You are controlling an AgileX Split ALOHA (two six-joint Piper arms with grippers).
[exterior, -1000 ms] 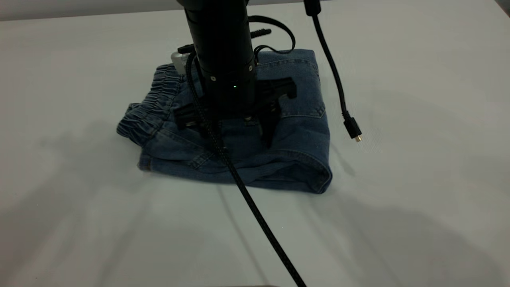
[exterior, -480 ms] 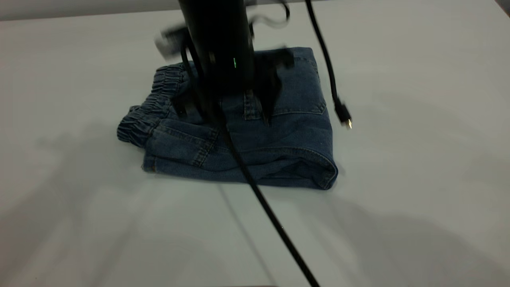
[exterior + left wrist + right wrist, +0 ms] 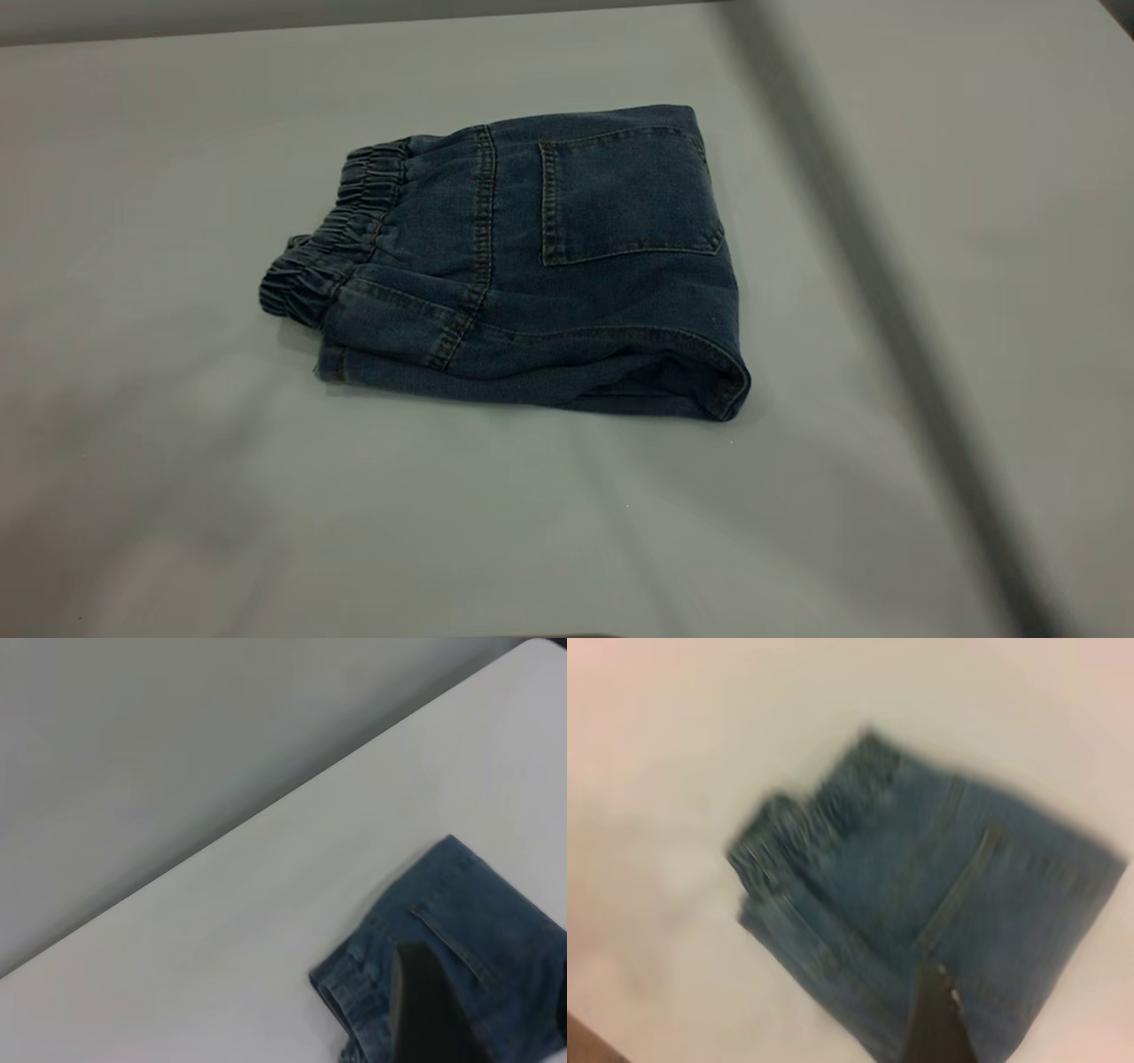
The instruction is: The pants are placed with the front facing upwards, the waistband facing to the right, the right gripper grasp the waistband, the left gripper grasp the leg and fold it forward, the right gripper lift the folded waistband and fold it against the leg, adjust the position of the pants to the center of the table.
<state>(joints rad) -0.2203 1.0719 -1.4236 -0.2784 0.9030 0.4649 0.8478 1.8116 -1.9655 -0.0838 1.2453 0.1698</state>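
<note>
In the exterior view there is one pair of pants [image 3: 523,266], folded into a compact bundle and lying alone on the table [image 3: 177,496], with no gripper touching it. One patch pocket [image 3: 625,195] faces up on the bundle's top layer, and the one gathered waistband [image 3: 332,239] sticks out from the bundle's left edge, with stitched hems stacked along its near side. A second ago a black arm stood over the pants with its claw down on the denim and a braided cable and a loose plug beside it; half a second ago it was rising; now arm and plug are out of this view, the cable still crosses its right side, blurred, and the pants lie where they were. In the left wrist view, one dark fingertip of the left gripper [image 3: 434,1010] hangs above the pants' waistband end, clear of the cloth and holding nothing; how wide it stands I cannot tell. In the right wrist view, blurred, one dark finger of the right gripper [image 3: 937,1019] shows over the pants, above the pocket side, holding nothing; its opening cannot be told either.
</note>
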